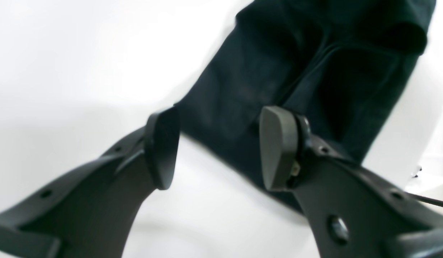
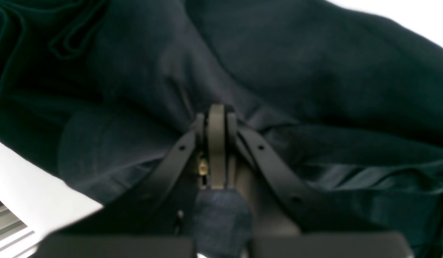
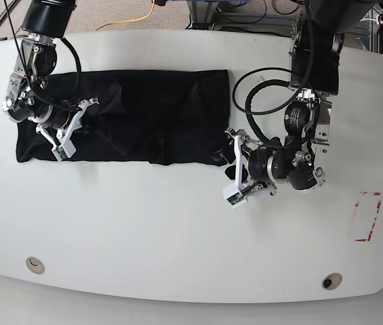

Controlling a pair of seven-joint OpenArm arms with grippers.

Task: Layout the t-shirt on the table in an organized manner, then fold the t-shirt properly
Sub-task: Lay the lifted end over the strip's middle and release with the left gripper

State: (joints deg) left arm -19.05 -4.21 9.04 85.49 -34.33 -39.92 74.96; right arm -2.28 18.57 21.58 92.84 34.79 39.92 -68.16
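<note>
t-shirt (image 2: 314, 71) blurred, right tool (image 2: 217, 118) shut on nothing

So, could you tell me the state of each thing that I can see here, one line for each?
t-shirt: lying on the table as a long folded band, wrinkled.
left end effector: open, holding nothing, beside the t-shirt's end.
right end effector: shut, empty, above the t-shirt.
table: bears the t-shirt.

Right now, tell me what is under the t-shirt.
The t-shirt lies on the white table, which shows bare all round it. Whatever else may lie beneath is covered by the cloth. The right gripper is shut, empty, above the fabric.
</note>
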